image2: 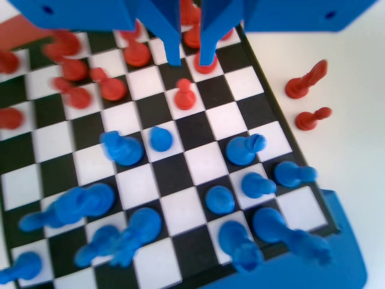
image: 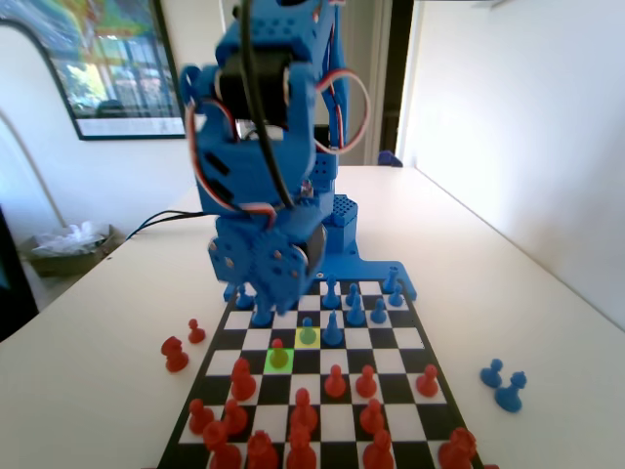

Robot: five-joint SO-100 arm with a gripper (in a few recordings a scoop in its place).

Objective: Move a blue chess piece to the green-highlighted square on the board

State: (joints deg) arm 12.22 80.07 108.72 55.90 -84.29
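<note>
Fixed view: blue arm folded forward over the board's (image: 415,337) far rows; a pawn stands on the green-highlighted square (image: 278,361). Wrist view: tool (image2: 191,59) raised, jaws parted, empty, above a red chess piece (image2: 160,138).

Fixed cam low at board (image: 410,337) end; wrist cam overhead, close.

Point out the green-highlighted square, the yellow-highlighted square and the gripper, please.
green-highlighted square (image: 268,365), fixed view, on its bare lower left part.
yellow-highlighted square (image: 299,342), fixed view, on its left edge.
gripper (image2: 190,60), wrist view, midway between the two fingertips.
</note>
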